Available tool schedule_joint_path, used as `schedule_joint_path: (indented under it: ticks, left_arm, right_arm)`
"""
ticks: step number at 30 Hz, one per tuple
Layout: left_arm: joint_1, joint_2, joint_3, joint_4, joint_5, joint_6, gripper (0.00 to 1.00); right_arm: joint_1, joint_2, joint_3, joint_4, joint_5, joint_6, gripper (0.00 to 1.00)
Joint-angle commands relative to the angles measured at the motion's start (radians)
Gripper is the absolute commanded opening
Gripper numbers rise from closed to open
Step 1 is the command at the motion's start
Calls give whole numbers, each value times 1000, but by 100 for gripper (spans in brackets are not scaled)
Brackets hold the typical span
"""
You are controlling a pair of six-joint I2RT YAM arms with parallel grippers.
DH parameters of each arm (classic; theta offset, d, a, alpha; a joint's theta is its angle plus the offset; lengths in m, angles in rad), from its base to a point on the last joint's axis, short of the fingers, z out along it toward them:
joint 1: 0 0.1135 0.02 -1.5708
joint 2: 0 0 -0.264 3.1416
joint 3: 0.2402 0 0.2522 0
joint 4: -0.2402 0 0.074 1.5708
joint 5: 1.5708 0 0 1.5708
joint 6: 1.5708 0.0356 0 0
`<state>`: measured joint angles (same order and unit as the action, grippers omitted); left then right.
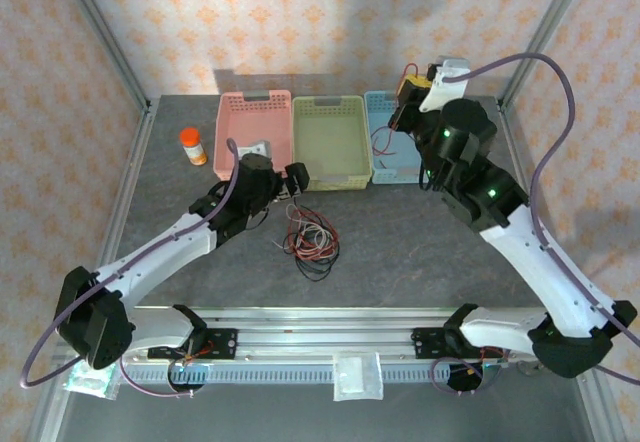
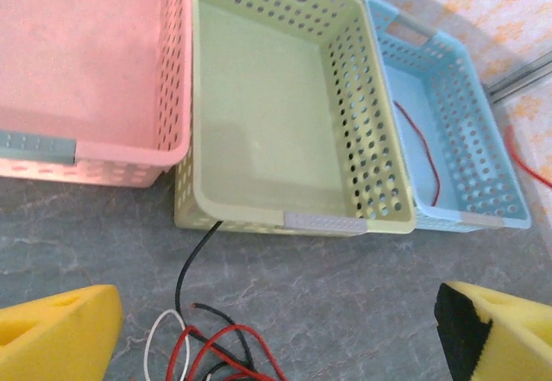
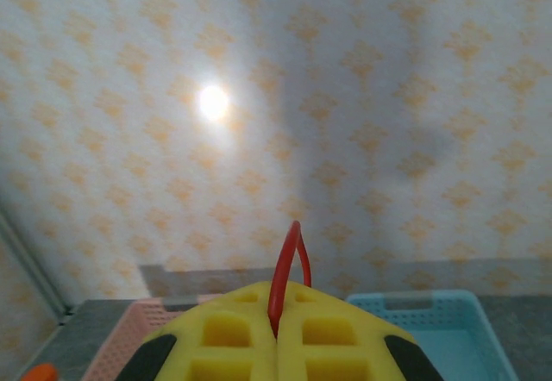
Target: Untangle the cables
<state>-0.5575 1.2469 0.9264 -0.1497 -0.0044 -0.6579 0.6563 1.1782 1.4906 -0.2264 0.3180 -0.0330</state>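
Right hand point(image 3: 278, 340) pinches red cable point(image 3: 285, 269), high over blue basket point(image 3: 414, 299); left hand point(image 2: 276, 334) wide above tangle point(image 1: 310, 239). Next, probably: lower, release into basket.

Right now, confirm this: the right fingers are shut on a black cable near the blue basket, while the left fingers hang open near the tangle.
Wrong colour: the right wrist view shows the right fingers shut on a red cable, not black. The rest stands: blue basket nearby, left fingers open near the tangle.
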Motion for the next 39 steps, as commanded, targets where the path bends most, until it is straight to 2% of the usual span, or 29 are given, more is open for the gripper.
schedule_joint_path:
  ticks: [1,6,10,16,22,27,33,39]
  left_arm:
    - [-4,-10,39,34,15,50,95]
    - [-5,94,115,154,107,13,95]
    - [-23,224,232,137,160,30,95]
    - [-101,337,376,100,160,59,96]
    - [-197,408,424,107,127,51,97]
    - [-228,408,344,190,127,-25,97]
    - [-228,347,255,217,97,-69,97]
    - [-228,325,253,183,83,-45,97]
  right_arm:
    - [-56,41,44,-37,-51,36,0]
    - [-158,105,22,-30,-81,35,0]
    - [-254,179,4,-23,-127,68,0]
    - [-374,315,15,-25,-174,138,0]
    - [-399,441,81,-91,-127,184,0]
    - [-415,554,106,-89,-285,213,0]
    - [-518,693,112,-59,-559,327,0]
    - [-535,831,143,-93,-588,333,0]
